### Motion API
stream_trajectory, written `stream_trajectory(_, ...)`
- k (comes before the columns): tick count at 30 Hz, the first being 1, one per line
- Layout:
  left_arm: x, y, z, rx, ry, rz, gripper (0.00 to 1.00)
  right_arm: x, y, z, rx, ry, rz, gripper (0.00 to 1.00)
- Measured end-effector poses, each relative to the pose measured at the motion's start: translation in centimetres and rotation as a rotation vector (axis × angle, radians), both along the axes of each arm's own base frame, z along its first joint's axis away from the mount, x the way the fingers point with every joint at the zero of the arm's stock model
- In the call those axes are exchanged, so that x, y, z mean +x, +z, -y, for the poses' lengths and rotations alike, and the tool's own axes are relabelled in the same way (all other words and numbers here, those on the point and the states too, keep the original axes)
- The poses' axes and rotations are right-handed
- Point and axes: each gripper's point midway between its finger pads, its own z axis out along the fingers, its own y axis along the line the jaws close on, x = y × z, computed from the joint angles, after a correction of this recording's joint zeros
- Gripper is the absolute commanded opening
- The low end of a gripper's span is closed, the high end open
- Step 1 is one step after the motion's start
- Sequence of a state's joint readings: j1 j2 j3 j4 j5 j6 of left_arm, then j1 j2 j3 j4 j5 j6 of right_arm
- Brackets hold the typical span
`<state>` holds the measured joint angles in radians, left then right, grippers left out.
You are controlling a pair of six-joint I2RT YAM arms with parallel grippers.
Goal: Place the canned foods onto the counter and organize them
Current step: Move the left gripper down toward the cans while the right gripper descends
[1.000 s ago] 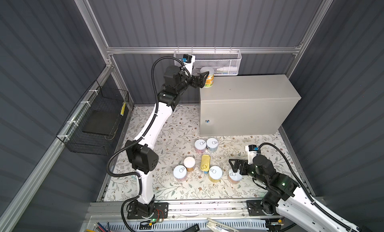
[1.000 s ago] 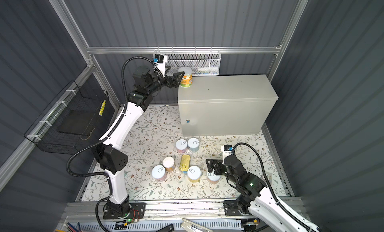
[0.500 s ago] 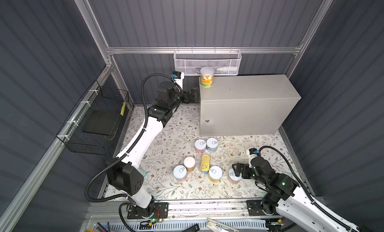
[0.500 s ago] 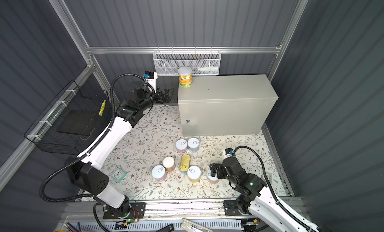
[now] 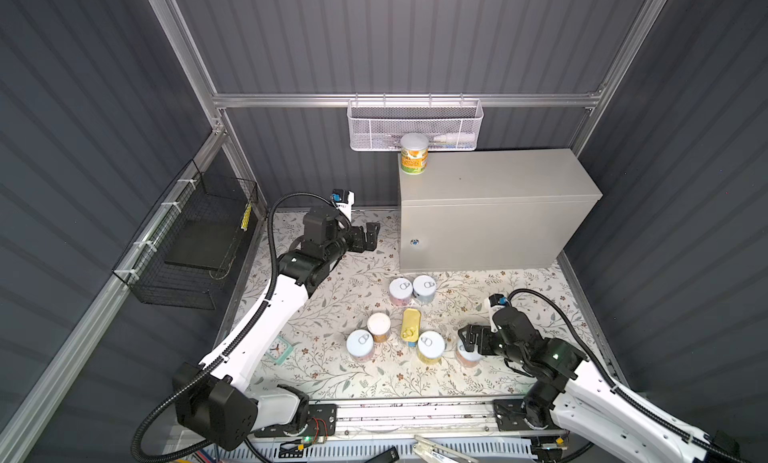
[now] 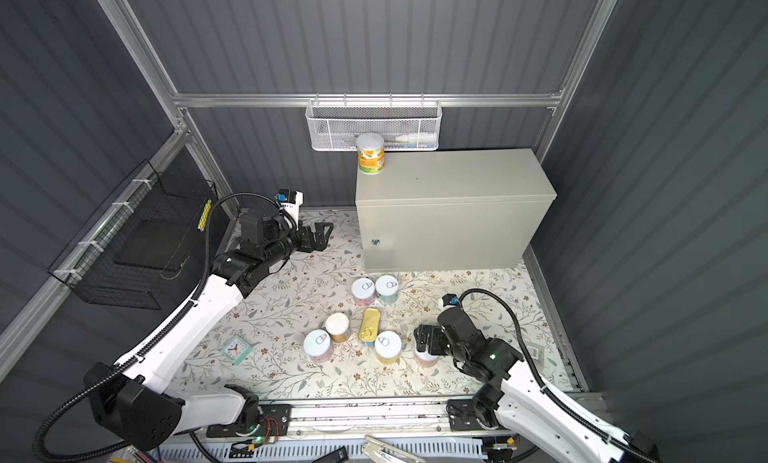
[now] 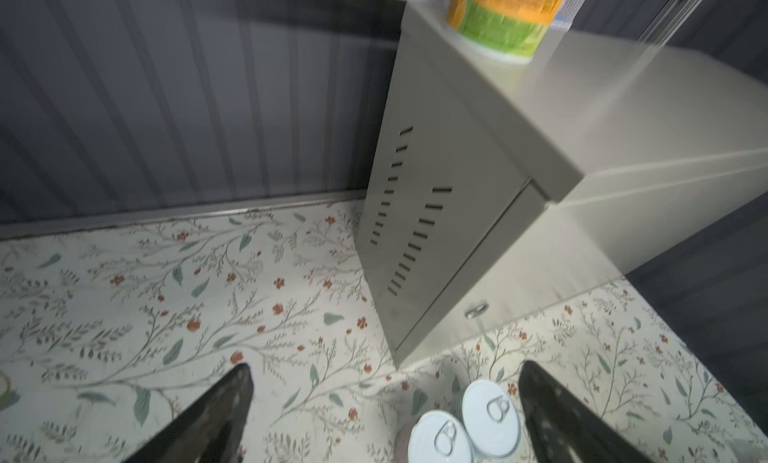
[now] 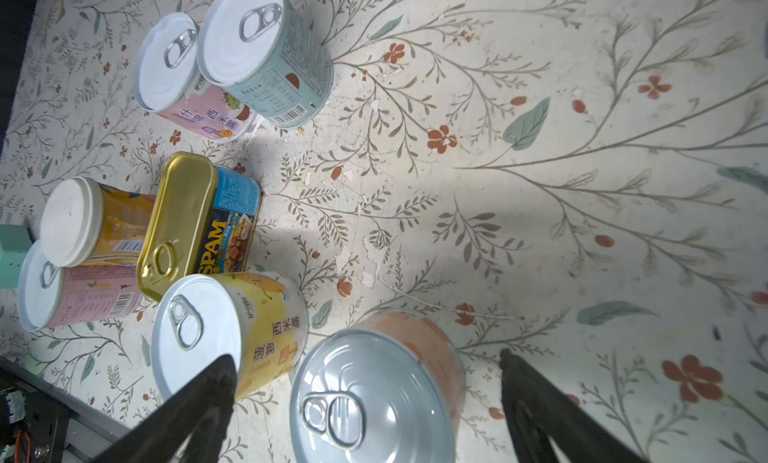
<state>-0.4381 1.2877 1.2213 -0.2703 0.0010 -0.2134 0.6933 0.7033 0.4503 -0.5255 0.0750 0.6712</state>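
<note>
right gripper [image 8: 365, 361] apart, straddling silver-lidded orange round tin [image 8: 370, 402] on floral mat [image 8: 582, 199]: centre, lower, then clamp. left gripper [image 5: 370, 237] apart, empty. white-lidded orange tin [image 5: 414, 154] already on beige metal cabinet [image 5: 498, 178].

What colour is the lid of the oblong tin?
Gold; the oblong tin has blue sides. Clearest in the right wrist view.
</note>
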Motion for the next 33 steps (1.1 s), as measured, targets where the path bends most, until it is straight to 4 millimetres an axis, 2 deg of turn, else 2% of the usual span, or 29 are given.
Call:
stream_trajectory(5,-2.1,-3.5,-0.9,0.024,0.001,-0.073,1.0,0.3,-0.3,0.2,-0.069,-0.007,-0.055,0.99)
stream_trajectory(8,-2.8,-4.8,-0.5,0.012,-0.02,-0.11,1.0,0.4,-0.4,0.1,-0.09,-0.003,-0.078,0.99)
stream_trajectory(19,-5.7,-10.2,5.4,0.023,-0.184,-0.188,1.0,-0.7,-1.9,0.0,-0.106,0.007,-0.171,0.99)
stream_trajectory(29,-5.8,-12.2,6.0,0.0,-0.206,-0.16,1.0,-0.8,-2.4,-0.1,-0.1,-0.026,-0.206,0.97)
stream_trajectory(33,-6.4,-13.2,6.0,-0.017,-0.225,-0.15,1.0,-1.2,-3.2,-0.1,-0.116,-0.036,-0.242,0.93)
